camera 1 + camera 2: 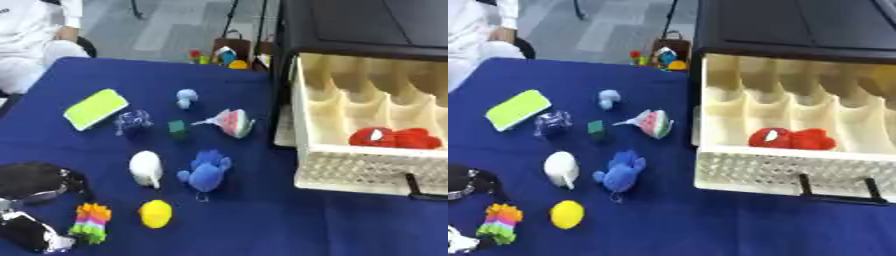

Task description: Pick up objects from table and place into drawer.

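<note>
The cream drawer (780, 172) stands pulled open at the right, with a red plush (791, 138) lying in one of its compartments. Toys are spread over the blue table (262, 220): a blue plush (206, 171), a white toy (146, 168), a yellow ball (156, 213), a watermelon slice (234, 122), a green cube (178, 128), a pale blue figure (186, 98), a purple-clear item (132, 121) and a yellow-green pad (95, 108). My left hand (31, 234) shows at the lower left corner, right beside a rainbow-striped toy (92, 222); whether it touches the toy is unclear. My right hand is out of sight.
The drawer belongs to a dark cabinet (367, 25) at the back right, and a black handle (837, 192) sticks out of the drawer front. A black and silver part of my left arm (35, 181) lies over the table's left edge. Small toys (223, 56) sit on the floor beyond.
</note>
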